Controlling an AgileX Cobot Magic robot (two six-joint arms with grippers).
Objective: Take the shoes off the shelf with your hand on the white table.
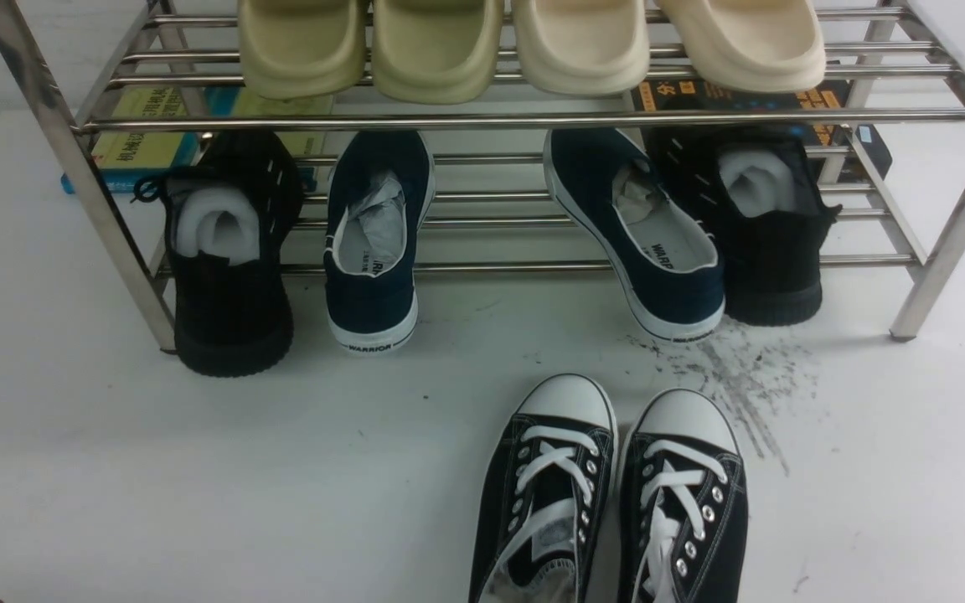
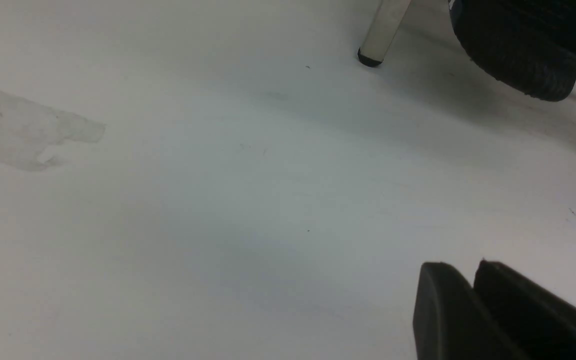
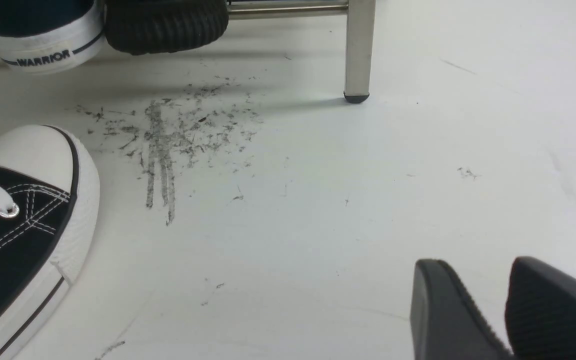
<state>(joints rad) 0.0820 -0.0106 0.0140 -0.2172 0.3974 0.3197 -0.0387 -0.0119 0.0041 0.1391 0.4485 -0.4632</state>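
Observation:
The shoes, black canvas sneakers with white laces and toe caps, stand side by side on the white table (image 1: 198, 469) in front of the shelf (image 1: 482, 119), toes toward it: one (image 1: 545, 486) on the left, the other (image 1: 683, 502) on the right. In the right wrist view one white toe cap (image 3: 23, 210) shows, well apart from my right gripper (image 3: 478, 265), which is open and empty over bare table. My left gripper (image 2: 460, 265) is slightly open with nothing in it, low over the table near a shelf leg (image 2: 383, 30). Neither arm shows in the front view.
The lower tier holds two navy WARRIOR shoes (image 1: 374, 243) (image 1: 642, 234) and two black knit shoes (image 1: 227, 260) (image 1: 763, 226). Beige slippers (image 1: 441, 46) lie on the top tier. Books (image 1: 156, 134) lie behind the shelf. Dark scuff streaks (image 1: 742, 377) mark the table.

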